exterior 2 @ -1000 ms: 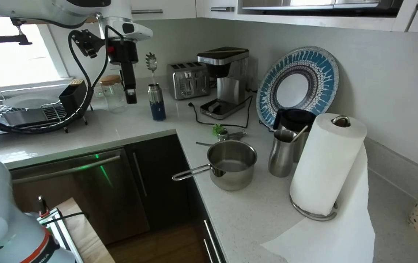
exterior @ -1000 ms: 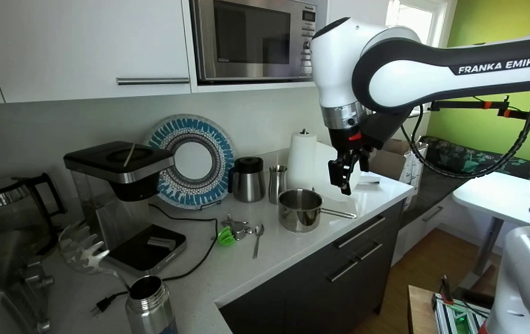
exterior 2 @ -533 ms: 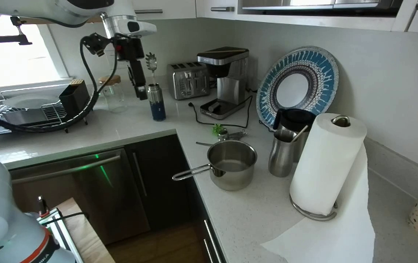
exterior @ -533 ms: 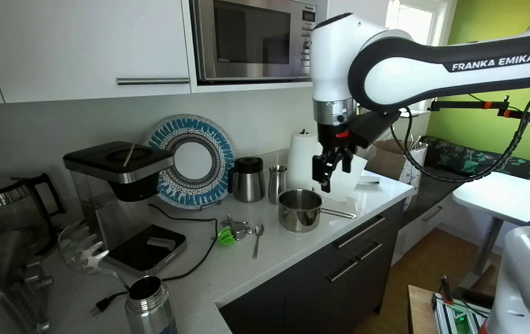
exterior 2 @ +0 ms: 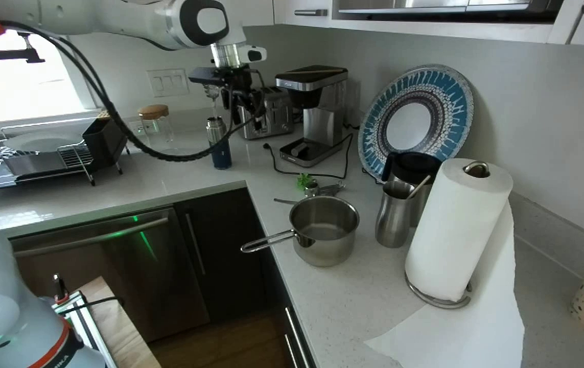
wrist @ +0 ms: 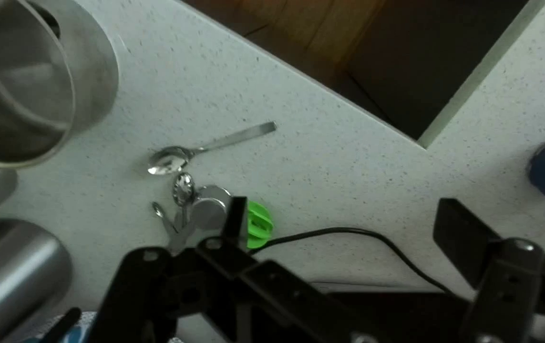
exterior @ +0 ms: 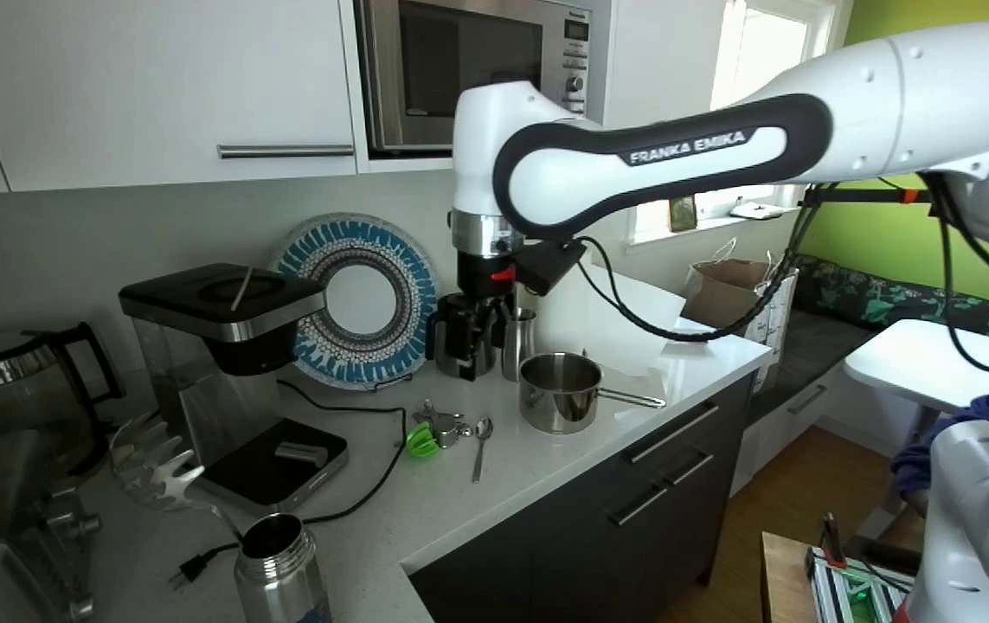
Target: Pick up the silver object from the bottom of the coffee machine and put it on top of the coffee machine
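The silver object (exterior: 301, 453) lies on the square drip tray (exterior: 253, 469) of the coffee machine (exterior: 233, 415), beneath the overhanging brew head (exterior: 250, 353); it shows too small for me to name more closely. The machine's flat top (exterior: 183, 287) carries a thin pale stick (exterior: 241, 289), and a black cord (wrist: 348, 230) curves across the desk (exterior: 429, 506) beside the machine. To one flank I see a toaster (exterior 2: 279, 115) and, near it, a blue-and-steel bottle (exterior 2: 222, 159) from which a pasta server (exterior: 172, 495) projects; to the other, a round blue-patterned plate (exterior: 362, 298) stands tilted back toward the wall (exterior: 226, 229). My arm (exterior: 689, 147) reaches in over the desk; its jaws, seen in the wrist view, are released and spread wide, and hang well apart from the silver object. Below them I look down on a spoon (wrist: 227, 141), a bright green piece (wrist: 259, 226) just beside a cluster of small metal utensils (wrist: 207, 213), and part of a saucepan (wrist: 95, 69). Near the saucepan, in an exterior view, stand a steel pitcher (exterior 2: 393, 220), a black-lidded jug (exterior 2: 415, 164) and a paper-towel roll (exterior 2: 455, 230).
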Motion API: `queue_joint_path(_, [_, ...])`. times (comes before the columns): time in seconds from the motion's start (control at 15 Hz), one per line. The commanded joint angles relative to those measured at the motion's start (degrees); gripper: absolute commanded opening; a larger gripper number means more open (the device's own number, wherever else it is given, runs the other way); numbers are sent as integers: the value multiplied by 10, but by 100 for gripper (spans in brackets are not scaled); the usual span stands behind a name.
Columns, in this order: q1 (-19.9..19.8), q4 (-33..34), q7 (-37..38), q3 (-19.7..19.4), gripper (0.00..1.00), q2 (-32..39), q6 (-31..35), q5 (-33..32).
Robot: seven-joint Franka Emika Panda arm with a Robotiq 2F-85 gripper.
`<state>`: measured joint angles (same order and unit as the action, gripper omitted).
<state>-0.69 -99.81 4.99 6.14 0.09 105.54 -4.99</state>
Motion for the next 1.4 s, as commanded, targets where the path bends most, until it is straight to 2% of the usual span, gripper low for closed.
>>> queue_joint_path(0.0, [-4, 125, -138, -29, 100, 121, -48, 30])
queue_joint_path(0.07, [10, 55, -71, -23, 100, 59, -9, 12])
queue_joint_path(0.27, [0, 107, -126, -37, 100, 117, -24, 19])
queue_joint_path(0.47, [2, 119, -130, -36, 100, 122, -29, 19])
queue_joint_path(0.53, [-3, 88, -195, -25, 100, 105, 29, 46])
queue_joint_path(0.73, [-9, 76, -260, -24, 100, 118, 37, 77])
queue_joint_path(0.87, [-9, 55, -291, -29, 100, 124, 34, 58])
queue_joint_path(1.0, [-2, 32, -273, -45, 100, 131, 56, -17])
queue_joint_path(1.13, [-13, 23, -305, -40, 100, 133, 50, 15])
queue_joint_path(1.2, [-8, 44, -281, -41, 100, 139, 39, 9])
queue_joint_path(1.33, [-10, 37, -292, -41, 100, 142, 41, 10])
